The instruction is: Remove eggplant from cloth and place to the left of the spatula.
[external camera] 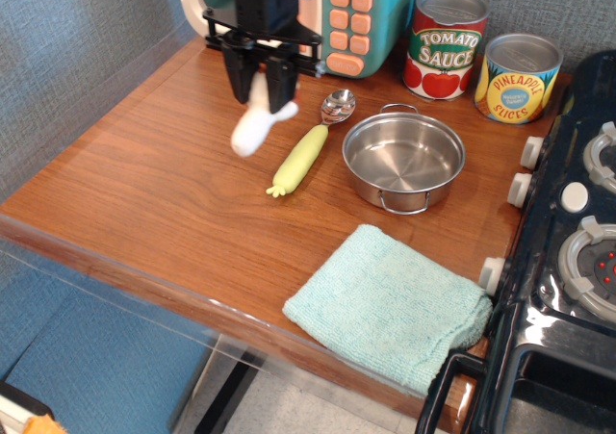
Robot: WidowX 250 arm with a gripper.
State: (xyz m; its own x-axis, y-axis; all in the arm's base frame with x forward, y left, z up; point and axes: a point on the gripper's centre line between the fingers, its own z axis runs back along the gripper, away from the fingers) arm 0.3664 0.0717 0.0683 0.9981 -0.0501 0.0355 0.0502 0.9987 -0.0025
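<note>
I've got the black gripper [261, 86] at the back left of the wooden counter [144, 193], its jaws pinching the upper end of the white-stemmed, mushroom-shaped toy eggplant [254, 126]. The eggplant hangs tilted, its pale stem pointing down and left, blurred, above the wood to the left of the spatula with the yellow-green corn-like handle and shiny spoon head [310, 145]; I can't tell if it touches the surface. The light teal terry cloth [390, 304] lies bare at the front edge, well apart from it. The round steel pot [403, 159], just right of the spatula, holds nothing. Behind it stand a tomato sauce can [447, 44] and a pineapple slices can [521, 78], lids closed.
</note>
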